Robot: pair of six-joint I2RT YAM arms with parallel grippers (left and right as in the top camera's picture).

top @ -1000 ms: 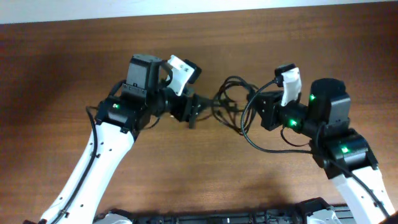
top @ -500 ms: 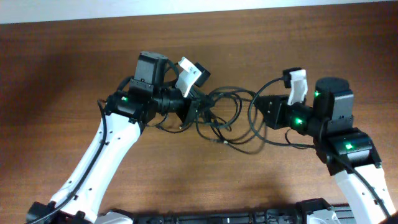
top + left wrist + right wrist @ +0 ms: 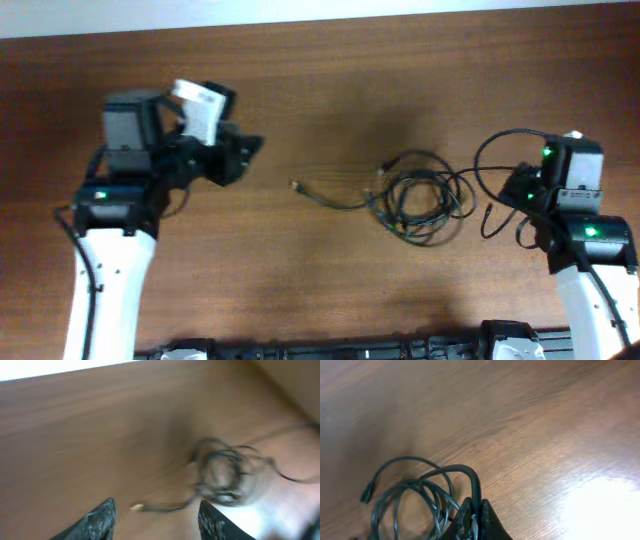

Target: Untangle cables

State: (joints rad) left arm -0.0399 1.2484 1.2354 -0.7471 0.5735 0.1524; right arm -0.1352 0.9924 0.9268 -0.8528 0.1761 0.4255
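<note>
The cables lie in a loose round pile on the desk, right of the middle. One thin tail runs out of the pile to the left and ends in a small plug. So the whole thing is stretched sideways, from one arm toward the other. The right tool is just beside the pile, much nearer than the left one. Its two fingers are pressed together, and a black cord comes up from between them, so it seems to be pinching one of the cables, though the view is too tight to be sure. The left tool is well apart from the pile, up and to the left of it. Its fingers are partly open with nothing in them. It points toward the pile, and the plug is the closest part for it to reach.
</note>
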